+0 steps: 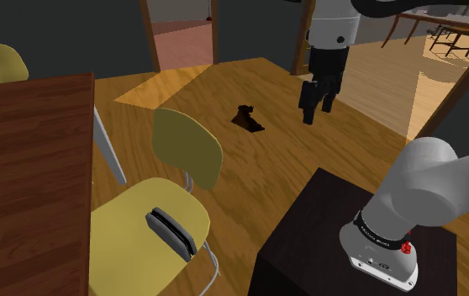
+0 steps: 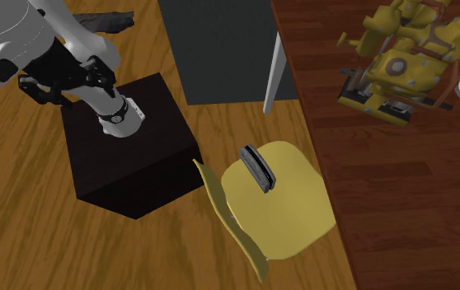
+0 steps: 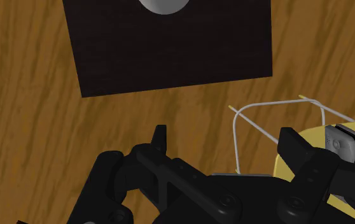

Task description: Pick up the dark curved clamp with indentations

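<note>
The dark curved clamp (image 1: 171, 231) lies on the seat of a yellow chair (image 1: 132, 252), near the shoulder view's bottom edge. From the second exterior view, the clamp (image 2: 258, 167) sits near the back part of the chair seat (image 2: 290, 206). My gripper (image 1: 318, 108) hangs over the wooden floor near the chair, toward the shoulder view's upper right. In the wrist view the gripper (image 3: 227, 143) is open with nothing between its fingers; the clamp (image 3: 345, 143) lies off to one side beyond a fingertip (image 3: 294, 146).
The black stand (image 1: 308, 227) is to one side of the chair and the gripper. A small dark brown object (image 1: 248, 120) lies on the floor. A dark wooden table (image 2: 401, 198) holding a yellow toy-like machine (image 2: 410, 58) borders the chair. Doorways open behind the gripper.
</note>
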Action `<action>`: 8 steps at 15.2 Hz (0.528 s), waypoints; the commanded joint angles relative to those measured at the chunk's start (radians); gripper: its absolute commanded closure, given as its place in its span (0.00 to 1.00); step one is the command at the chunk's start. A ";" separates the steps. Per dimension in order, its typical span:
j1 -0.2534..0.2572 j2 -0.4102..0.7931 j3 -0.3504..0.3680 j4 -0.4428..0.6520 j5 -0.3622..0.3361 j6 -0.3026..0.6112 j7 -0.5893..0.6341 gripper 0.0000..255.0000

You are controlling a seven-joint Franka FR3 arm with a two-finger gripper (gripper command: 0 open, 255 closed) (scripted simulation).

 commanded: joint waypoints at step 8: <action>0.043 0.142 0.125 -0.034 0.080 0.204 0.096 0.00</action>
